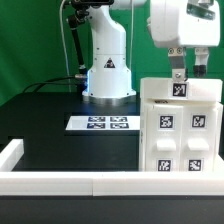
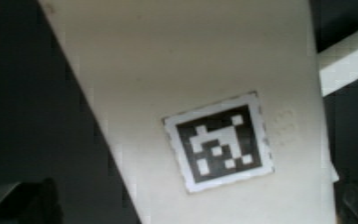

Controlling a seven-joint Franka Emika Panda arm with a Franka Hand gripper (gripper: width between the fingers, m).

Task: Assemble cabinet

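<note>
The cabinet body [image 1: 182, 135] is a large white box with several black-and-white tags. It stands at the exterior view's right, by the front rail. My gripper [image 1: 189, 74] hangs straight over its top edge, with its fingers [image 1: 178, 70] reaching down to a tagged top face [image 1: 180, 91]. In the wrist view a white tagged cabinet panel [image 2: 194, 110] fills the picture and runs between the jaws. One dark finger [image 2: 19, 203] stands apart from the panel's edge, so the gripper looks open around it. The other finger is in view too.
The marker board [image 1: 103, 123] lies flat on the black table in front of the robot base [image 1: 108, 72]. A low white border rail [image 1: 60, 181] runs along the front edge and up the left side [image 1: 10, 152].
</note>
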